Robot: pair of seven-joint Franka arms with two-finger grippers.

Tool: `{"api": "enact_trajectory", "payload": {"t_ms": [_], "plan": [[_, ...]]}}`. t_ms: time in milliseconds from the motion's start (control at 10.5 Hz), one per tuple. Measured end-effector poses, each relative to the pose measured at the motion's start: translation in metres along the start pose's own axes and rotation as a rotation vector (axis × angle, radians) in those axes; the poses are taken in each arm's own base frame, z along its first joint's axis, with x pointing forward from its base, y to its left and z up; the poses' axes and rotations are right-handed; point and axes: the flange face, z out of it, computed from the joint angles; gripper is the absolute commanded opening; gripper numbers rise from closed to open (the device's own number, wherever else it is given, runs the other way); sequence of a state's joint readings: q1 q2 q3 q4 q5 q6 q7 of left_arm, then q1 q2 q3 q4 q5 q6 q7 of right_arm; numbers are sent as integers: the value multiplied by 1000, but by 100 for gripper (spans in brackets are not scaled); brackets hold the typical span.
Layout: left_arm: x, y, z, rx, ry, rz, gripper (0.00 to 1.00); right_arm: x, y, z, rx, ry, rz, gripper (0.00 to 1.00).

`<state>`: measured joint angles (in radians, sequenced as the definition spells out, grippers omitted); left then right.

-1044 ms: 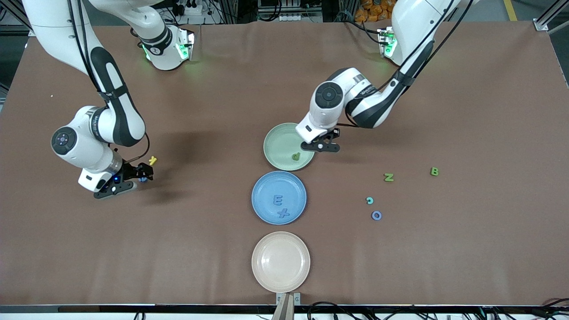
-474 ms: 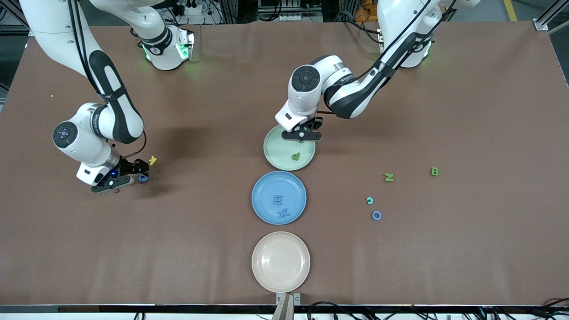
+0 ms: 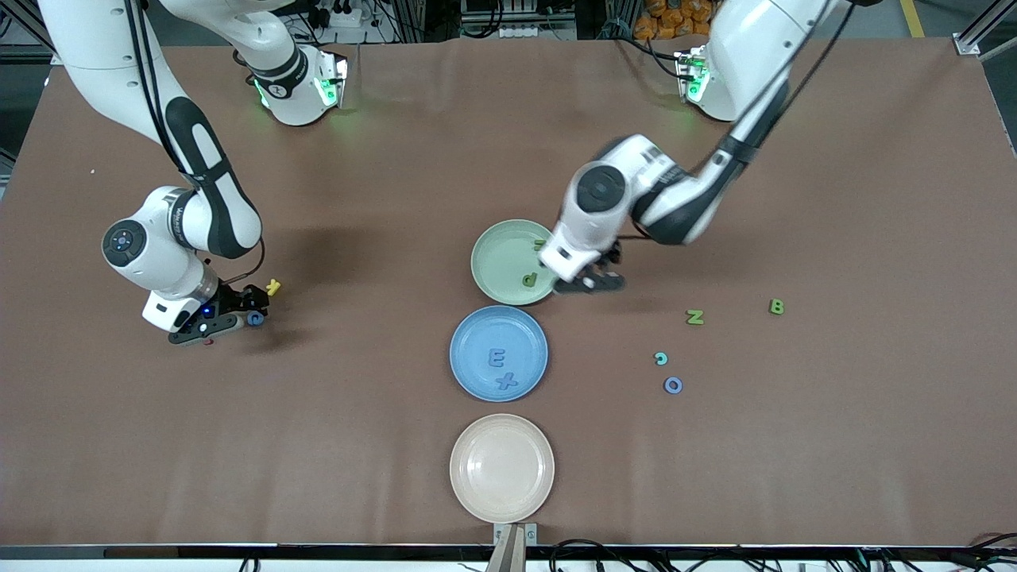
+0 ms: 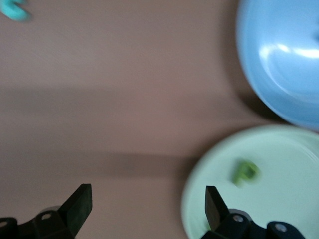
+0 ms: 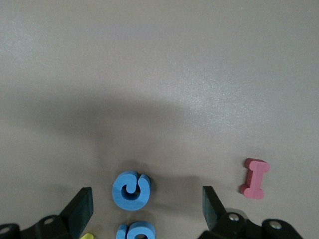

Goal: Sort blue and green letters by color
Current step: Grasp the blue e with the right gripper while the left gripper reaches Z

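From the front, the left gripper (image 3: 592, 280) has swung back from the upper rim of the pale green round plate (image 3: 496, 262) to that plate's edge at mid-frame, jaws spread wide and empty. A small green p-shaped letter (image 3: 529, 279) lies in that plate; a second green piece (image 3: 539, 245) now shows by the rim. The blue round plate (image 3: 477, 357) below holds a blue E (image 3: 496, 358) and blue X (image 3: 506, 382). The right gripper (image 3: 230, 316), closer to the table than earlier, hangs open.

Left wrist view: black fingers (image 4: 79, 206) apart, green letter (image 4: 245, 172) in the plate.

Right wrist view: a blue curled letter (image 5: 130, 190) sits between open fingers (image 5: 82, 208), a dark pink I-shaped piece (image 5: 255, 178) beside.
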<state>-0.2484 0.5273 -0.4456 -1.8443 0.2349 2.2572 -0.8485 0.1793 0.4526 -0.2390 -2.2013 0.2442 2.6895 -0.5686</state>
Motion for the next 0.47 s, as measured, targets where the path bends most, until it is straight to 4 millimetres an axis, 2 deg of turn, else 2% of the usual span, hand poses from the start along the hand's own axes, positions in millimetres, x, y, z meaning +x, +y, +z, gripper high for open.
{"api": "enact_trajectory", "payload": {"t_ms": [95, 190, 285, 474], "plan": [[24, -29, 3, 18, 11, -16, 100, -1, 0, 2, -3, 1, 1, 83], [42, -54, 9, 39, 16, -15, 100, -1, 0, 4, -6, 2, 1, 81], [54, -72, 16, 55, 12, 2, 100, -2, 0, 6, -8, 3, 0, 75], [64, -94, 25, 69, -6, 31, 100, -3, -1, 11, -11, 0, -1, 58]]}}
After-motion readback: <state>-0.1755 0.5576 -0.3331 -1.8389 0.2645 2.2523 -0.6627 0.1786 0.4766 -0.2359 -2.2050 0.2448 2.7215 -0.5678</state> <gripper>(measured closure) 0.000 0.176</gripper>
